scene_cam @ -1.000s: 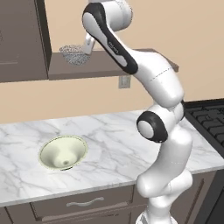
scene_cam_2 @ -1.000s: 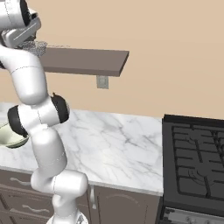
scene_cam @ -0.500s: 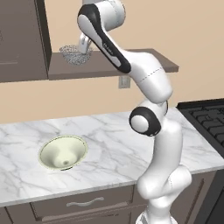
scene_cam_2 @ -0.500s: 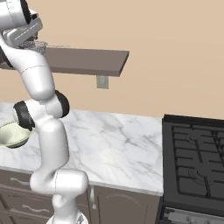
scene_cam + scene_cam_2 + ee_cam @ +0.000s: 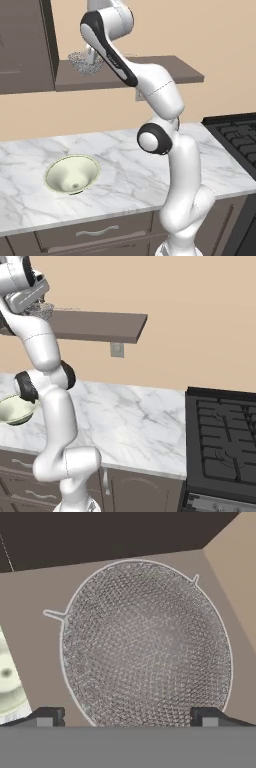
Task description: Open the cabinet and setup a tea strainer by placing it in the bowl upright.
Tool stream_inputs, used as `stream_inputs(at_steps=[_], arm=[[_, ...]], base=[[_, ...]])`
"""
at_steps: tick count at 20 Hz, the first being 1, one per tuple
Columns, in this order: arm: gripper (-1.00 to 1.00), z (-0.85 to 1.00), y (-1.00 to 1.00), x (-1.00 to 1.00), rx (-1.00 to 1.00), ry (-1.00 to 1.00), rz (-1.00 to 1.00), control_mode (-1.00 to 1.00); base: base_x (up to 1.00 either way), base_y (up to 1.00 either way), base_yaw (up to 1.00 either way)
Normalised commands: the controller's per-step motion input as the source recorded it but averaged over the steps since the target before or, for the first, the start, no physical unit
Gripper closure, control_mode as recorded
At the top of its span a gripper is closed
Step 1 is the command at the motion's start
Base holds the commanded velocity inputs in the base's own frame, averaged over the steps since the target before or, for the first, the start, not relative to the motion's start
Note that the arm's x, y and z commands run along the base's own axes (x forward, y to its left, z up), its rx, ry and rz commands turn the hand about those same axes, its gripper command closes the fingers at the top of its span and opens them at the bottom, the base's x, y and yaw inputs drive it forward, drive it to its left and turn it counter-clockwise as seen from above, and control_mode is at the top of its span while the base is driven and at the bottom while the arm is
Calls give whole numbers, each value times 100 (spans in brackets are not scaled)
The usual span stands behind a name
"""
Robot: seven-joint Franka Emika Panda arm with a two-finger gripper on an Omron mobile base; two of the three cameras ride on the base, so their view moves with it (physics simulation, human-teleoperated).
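Clearly the risk sits high up. From the left base view, the jaws (image 5: 91, 56) hang just over the tea strainer (image 5: 82, 63), which rests on the open wall shelf (image 5: 150, 74) with the cabinet to its left. I judge that a descent slightly off-centre could push the light mesh along the shelf or tip it over the edge, since it has little weight to resist a nudge. The bowl (image 5: 72, 173) lies far below the jaws on the marble counter (image 5: 125, 165), so a weak pinch on the thin rim could let the basket drop or land tilted rather than upright.

From the right base view, the hand (image 5: 27, 298) is raised above the shelf's end, with the mesh basket (image 5: 42, 310) just beneath and slightly beyond it. The pale bowl (image 5: 15, 411) shows partly behind the arm, well below. A black stove (image 5: 222, 441) stands far off to the side on the same run of units, and a wall outlet (image 5: 117, 349) sits under the shelf.

From the hand view, the finger tips (image 5: 47, 716) are spread wide, holding nothing, and the strainer (image 5: 147, 644) lies between and ahead of them, its rim wider than the gap. That leaves no margin; one tip could land on the wire rim and flip it. A sliver of the bowl (image 5: 9, 682) shows to one side.
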Motion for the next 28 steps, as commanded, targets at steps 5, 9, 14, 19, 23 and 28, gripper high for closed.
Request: stream_inputs(at_steps=[5,9,14,19,23,28], arm=[[-100,-5,7,22,-6,0,1,-100],[-100,-3,8,3,-4,0,4,-100],[-100,0,6,-3,0,0,10,-100],[-100,0,2,-4,0,0,10,-100],[-100,0,6,0,0,0,9,-100],[-100,-1,11,0,0,0,9,-100]], base=[[0,0,0],[0,0,0],[0,0,0],[0,0,0],[0,0,0],[0,0,0]])
